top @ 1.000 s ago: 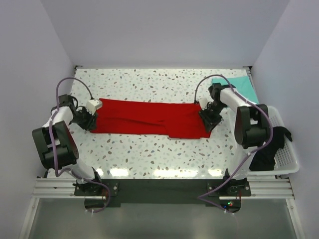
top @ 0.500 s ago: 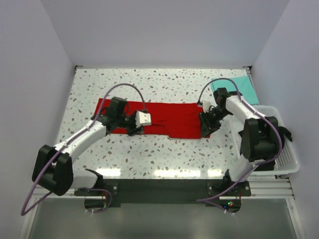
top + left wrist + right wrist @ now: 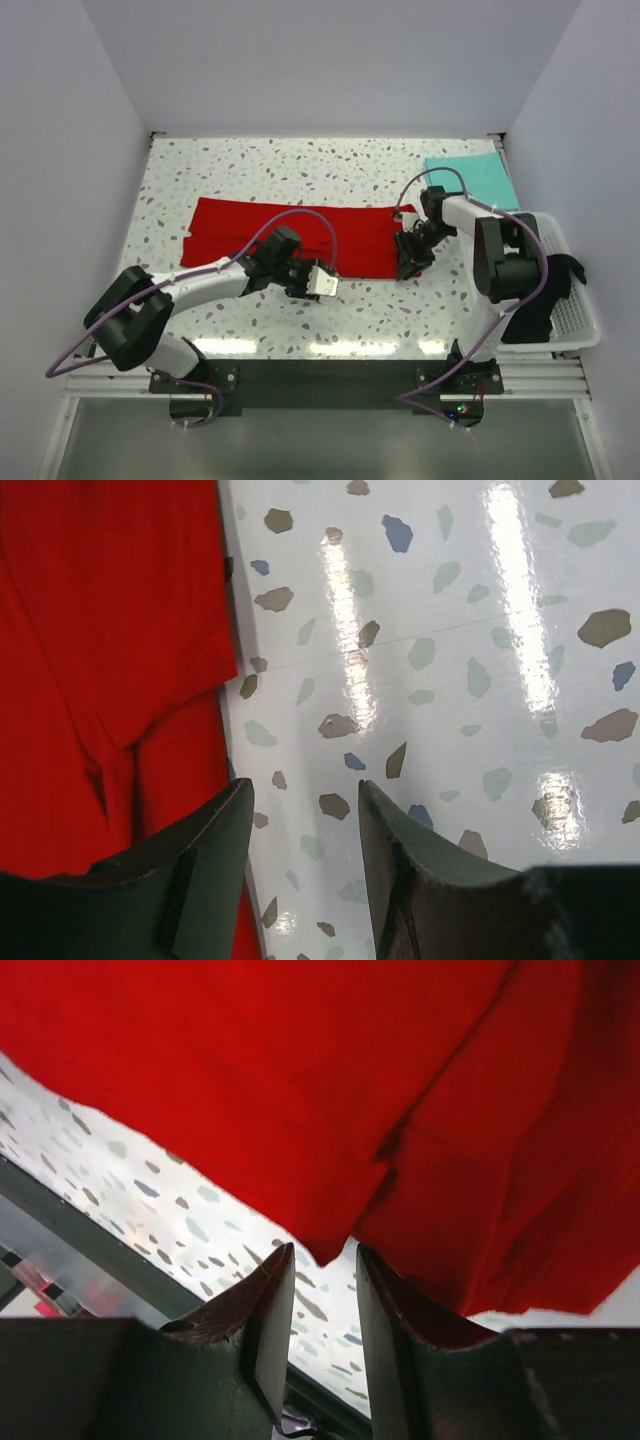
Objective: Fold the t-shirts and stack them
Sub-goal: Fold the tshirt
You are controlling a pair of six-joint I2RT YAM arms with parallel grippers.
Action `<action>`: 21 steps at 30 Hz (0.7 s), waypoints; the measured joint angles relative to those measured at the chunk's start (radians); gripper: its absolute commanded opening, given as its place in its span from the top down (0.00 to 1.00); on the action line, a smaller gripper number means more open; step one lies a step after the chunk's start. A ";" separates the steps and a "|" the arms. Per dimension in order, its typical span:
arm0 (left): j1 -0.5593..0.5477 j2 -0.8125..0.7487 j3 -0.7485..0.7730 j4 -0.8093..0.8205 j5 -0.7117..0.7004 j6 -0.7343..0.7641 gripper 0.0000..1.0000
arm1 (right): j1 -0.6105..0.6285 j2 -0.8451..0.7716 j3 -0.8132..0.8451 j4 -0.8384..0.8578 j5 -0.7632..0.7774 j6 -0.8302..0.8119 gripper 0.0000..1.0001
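Note:
The red t-shirt (image 3: 290, 232) lies spread in a long band across the middle of the table. My left gripper (image 3: 306, 284) hangs over its front edge near the middle; in the left wrist view it (image 3: 305, 802) is open over bare tabletop, with the red cloth (image 3: 110, 630) just to its left. At the shirt's right end my right gripper (image 3: 408, 262) is mostly closed (image 3: 323, 1260), and a corner of the red cloth (image 3: 330, 1245) hangs just beyond its fingertips. The mint-teal t-shirt (image 3: 470, 178) lies folded at the back right. The black t-shirt (image 3: 545, 300) hangs over the basket.
A white lattice basket (image 3: 578, 322) stands off the table's right edge, beside the right arm. The speckled table (image 3: 300, 165) is walled on three sides. The arm bases and a metal rail (image 3: 320, 378) run along the near edge.
My left arm has swung from the shirt's left end rightward to its front edge near the middle, and its jaws have opened. The right gripper has shifted only slightly at the right end.

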 measured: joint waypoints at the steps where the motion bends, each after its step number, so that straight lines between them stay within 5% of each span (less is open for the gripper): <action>1: -0.016 0.000 -0.014 0.013 -0.012 0.021 0.48 | 0.000 0.012 0.000 0.006 0.000 0.003 0.66; 21: -0.167 0.127 -0.304 0.676 -0.180 0.510 0.51 | 0.000 0.042 0.000 0.033 -0.035 0.044 0.90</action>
